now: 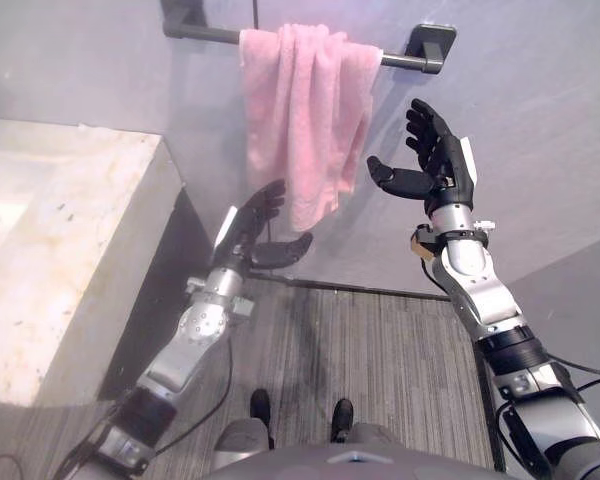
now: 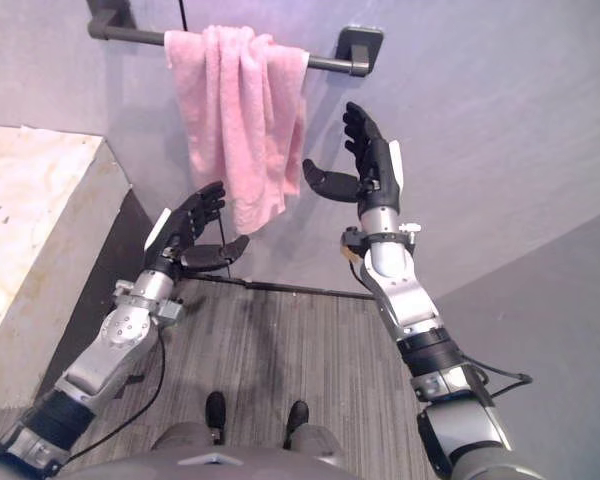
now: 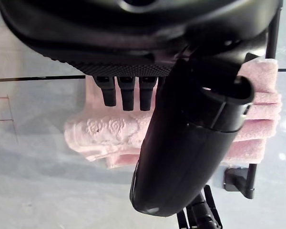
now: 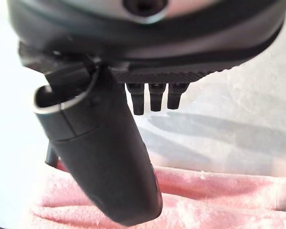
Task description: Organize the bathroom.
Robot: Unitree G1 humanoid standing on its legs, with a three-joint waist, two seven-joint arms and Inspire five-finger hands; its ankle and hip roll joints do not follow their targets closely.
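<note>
Left hand (image 1: 252, 228), right hand (image 1: 432, 160) open, empty; fluffy pink towel (image 1: 298, 120) bunched over dark bar (image 1: 202, 33).

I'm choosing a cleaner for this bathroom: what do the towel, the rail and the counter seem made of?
Pink towel: soft looped terry cloth, fuzzy and draping in folds. Rail: probably metal, dark matte finish. Counter: looks like pale stone or concrete, mottled and speckled.

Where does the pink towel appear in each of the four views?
Left eye view: pink towel hangs top centre, on the rail.
Right eye view: top, left of centre.
Left wrist view: beyond the fingers, mid-picture.
Right wrist view: along the bottom edge.
Shared landmark: the dark towel rail.
</note>
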